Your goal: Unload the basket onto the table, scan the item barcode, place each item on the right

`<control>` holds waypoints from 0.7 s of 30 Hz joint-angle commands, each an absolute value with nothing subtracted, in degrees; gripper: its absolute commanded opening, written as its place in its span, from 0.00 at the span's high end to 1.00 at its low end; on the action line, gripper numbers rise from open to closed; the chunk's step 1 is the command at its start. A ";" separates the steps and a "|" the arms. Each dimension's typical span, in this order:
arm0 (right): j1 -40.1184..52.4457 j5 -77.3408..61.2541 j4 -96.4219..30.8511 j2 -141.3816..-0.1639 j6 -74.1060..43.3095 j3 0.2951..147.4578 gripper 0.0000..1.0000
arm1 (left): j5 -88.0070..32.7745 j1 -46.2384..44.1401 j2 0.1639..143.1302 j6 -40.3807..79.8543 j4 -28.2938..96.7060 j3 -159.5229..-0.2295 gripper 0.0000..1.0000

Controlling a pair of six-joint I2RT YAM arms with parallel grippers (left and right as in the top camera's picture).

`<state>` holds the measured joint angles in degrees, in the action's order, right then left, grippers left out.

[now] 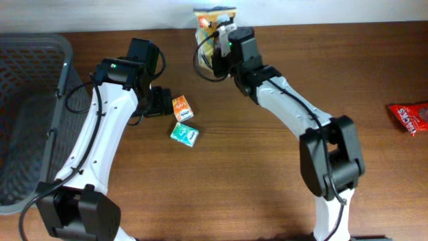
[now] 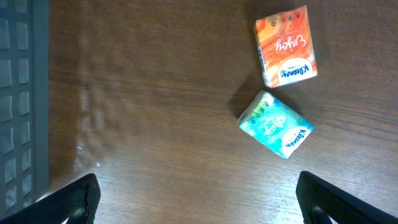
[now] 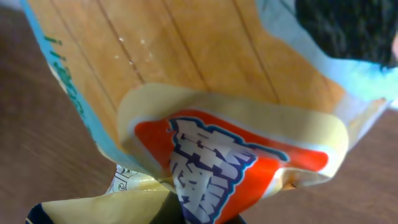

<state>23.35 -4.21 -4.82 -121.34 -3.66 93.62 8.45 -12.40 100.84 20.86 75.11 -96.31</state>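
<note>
Your right claw (image 1: 224, 38) is pinched tight on the snack bag (image 1: 214, 16) at the far edge of the table, a little left of centre. In the right wrist view the bag (image 3: 205, 93) fills the frame, and its printed film is creased and folded where the claw bites it.

Treat the bag as light, soft and crinkly. It is thin glossy film with air and loose contents inside, so it will probably sag, twist and swing from one pinch point. The film also looks slippery, and squeezing the belly risks crushing what is inside. Hold it on a flat sealed edge or a corner instead. I cannot find a barcode in any view, so you may need to turn the bag and pull a panel flat before it will scan.

Your left claw (image 1: 159, 102) is spread wide and holds nothing. It hangs above the table on the left, near the orange tissue pack (image 2: 286, 46) and the teal tissue pack (image 2: 277, 124), which lie just beside each other. The grey basket (image 1: 63, 67) sits further left, and a red packet (image 1: 409, 117) lies far off to the right.
</note>
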 commanded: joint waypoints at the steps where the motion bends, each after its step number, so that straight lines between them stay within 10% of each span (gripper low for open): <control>1: 22.39 -2.92 -3.44 -119.31 -6.66 94.48 0.96 | 9.02 -12.21 100.95 21.61 75.07 -96.57 0.01; 21: 21.63 2.22 28.32 -130.67 -9.96 94.48 0.96 | 9.02 -12.21 100.95 21.61 75.07 -96.57 0.01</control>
<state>21.63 1.32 27.05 -131.33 -9.30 93.65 8.47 -12.40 100.84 20.86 75.16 -96.31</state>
